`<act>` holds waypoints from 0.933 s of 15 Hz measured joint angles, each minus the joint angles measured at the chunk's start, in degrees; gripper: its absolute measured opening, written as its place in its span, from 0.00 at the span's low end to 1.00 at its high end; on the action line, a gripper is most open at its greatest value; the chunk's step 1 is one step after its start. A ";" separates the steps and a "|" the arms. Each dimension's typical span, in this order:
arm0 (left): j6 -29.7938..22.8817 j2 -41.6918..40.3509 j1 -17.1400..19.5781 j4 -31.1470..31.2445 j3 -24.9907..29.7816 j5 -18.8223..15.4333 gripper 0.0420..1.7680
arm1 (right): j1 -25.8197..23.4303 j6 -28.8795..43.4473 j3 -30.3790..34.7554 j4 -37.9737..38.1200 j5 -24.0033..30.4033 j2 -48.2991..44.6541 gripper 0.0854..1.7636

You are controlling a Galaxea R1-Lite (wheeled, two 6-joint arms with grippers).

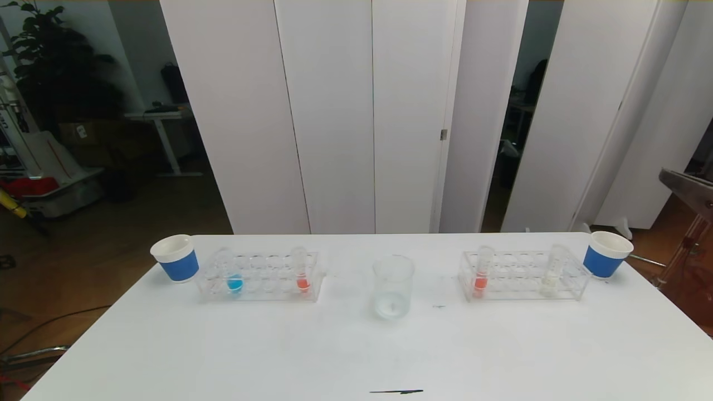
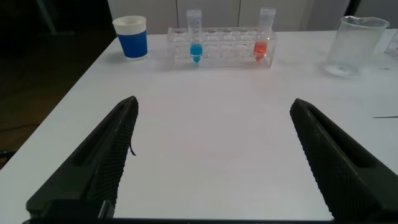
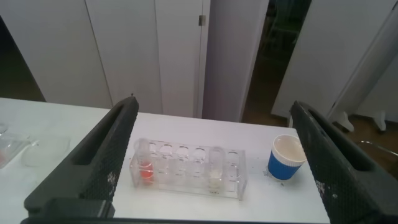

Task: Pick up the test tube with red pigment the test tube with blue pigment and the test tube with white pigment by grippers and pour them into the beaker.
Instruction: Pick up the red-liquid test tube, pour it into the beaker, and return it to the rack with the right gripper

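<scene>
A white table (image 1: 356,356) fills the lower part of the head view, and neither arm shows there. At the table's centre stands the beaker (image 1: 393,286), clear and apparently empty, though a faint glint at its base makes that hard to be sure of.

At about nine o'clock from the beaker sits the left rack (image 1: 260,277), a clear tube rack holding the test tube with blue pigment (image 1: 234,275) at its outer end and a test tube with red pigment (image 1: 302,273) at the end nearer the beaker. At three o'clock sits the right rack (image 1: 523,275), with a second red-pigment tube (image 1: 480,275) at its inner end and the test tube with white pigment (image 1: 550,275) near its outer end. A white cup with a blue band (image 1: 176,258) stands just beyond the left rack's outer end, and a matching cup (image 1: 606,254) beyond the right rack's.

The left gripper (image 2: 211,155) hovers low over bare table, well short of the left rack, its claw released and empty. The right gripper (image 3: 211,162) hangs above the right rack, its claw also spread wide and grasping nothing.

All tubes stand upright in their racks, so no pouring appears to have begun; the step in hand looks like the first approach. The next move calls for lowering one claw around a tube's upper part, clenching gently, and lifting straight up clear of the rack.
</scene>
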 joint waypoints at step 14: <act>0.00 0.00 0.00 0.00 0.00 0.02 0.99 | 21.77 5.07 21.72 -47.57 -16.93 39.83 0.99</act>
